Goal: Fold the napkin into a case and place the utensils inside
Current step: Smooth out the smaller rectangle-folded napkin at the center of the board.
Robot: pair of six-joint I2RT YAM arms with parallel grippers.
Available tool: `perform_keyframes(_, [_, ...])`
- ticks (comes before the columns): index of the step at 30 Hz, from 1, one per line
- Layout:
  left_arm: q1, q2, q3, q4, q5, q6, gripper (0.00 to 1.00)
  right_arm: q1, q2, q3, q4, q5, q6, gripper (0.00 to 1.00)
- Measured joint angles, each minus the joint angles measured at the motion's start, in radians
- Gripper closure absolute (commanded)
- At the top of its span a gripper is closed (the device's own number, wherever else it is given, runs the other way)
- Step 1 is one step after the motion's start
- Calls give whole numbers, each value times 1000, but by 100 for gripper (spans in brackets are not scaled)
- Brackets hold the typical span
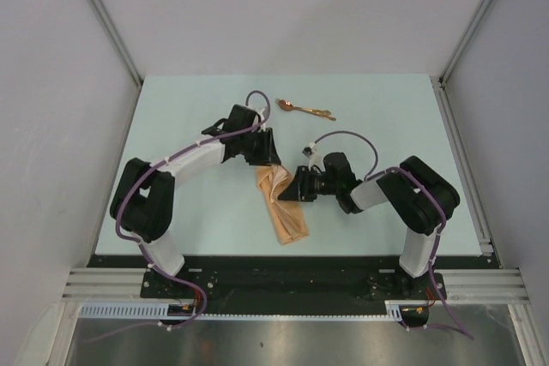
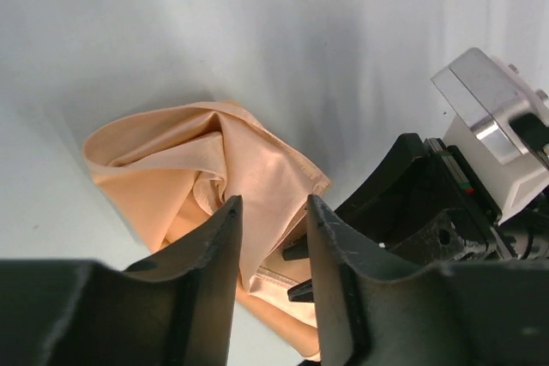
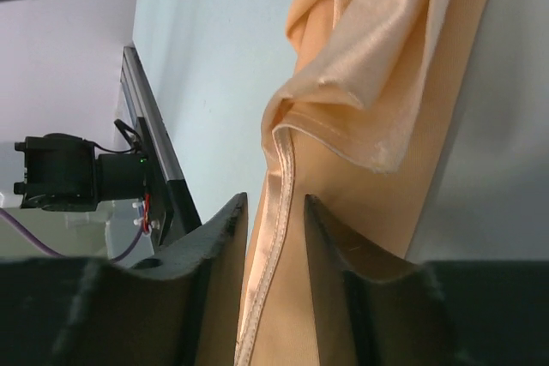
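The folding was the step in hand, and not a finished one: the napkin (image 1: 287,207) lay as a long narrow strip, rumpled and bunched at its far end, with no tidy pocket in it that I could see. The left gripper (image 2: 273,205) hung over that bunched end, its jaws partly spread astride a raised fold. The right gripper (image 3: 274,203) came at the napkin's right edge, its jaws narrower, with the stitched hem (image 3: 279,160) running between them. Whether either truly pinched the cloth I could not tell. The fabric looked soft, peach-orange and faintly glossy. The utensils (image 1: 305,110), thin and coppery, lay well beyond the napkin's far end. By my reckoning, the next move needed a sure hold on one layer only.
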Motion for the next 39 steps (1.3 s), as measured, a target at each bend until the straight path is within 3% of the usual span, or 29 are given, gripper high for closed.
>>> perform_keyframes(2, [-24,0,2,3,-26,11,60,-3,0,-25,34,-3,23,75])
perform_keyframes(6, [-81,-1,2,9,-96,40,49,-9,0,-41,75,-8,62,93])
perform_keyframes(12, [-189,-14,0,21,-295,104,41,-17,-12,-93,121,-4,119,99])
perform_keyframes(19, [-301,10,32,-7,-503,185,40,-87,-185,-188,-17,27,141,100])
perform_keyframes(25, [-350,52,61,-27,-571,239,39,-119,-336,-193,-173,61,113,100])
perform_keyframes(35, [-393,172,128,-105,-621,255,40,-102,-365,-204,-249,65,109,100])
perform_keyframes(39, [-402,185,132,-127,-674,252,47,-48,-364,-204,-250,77,109,100])
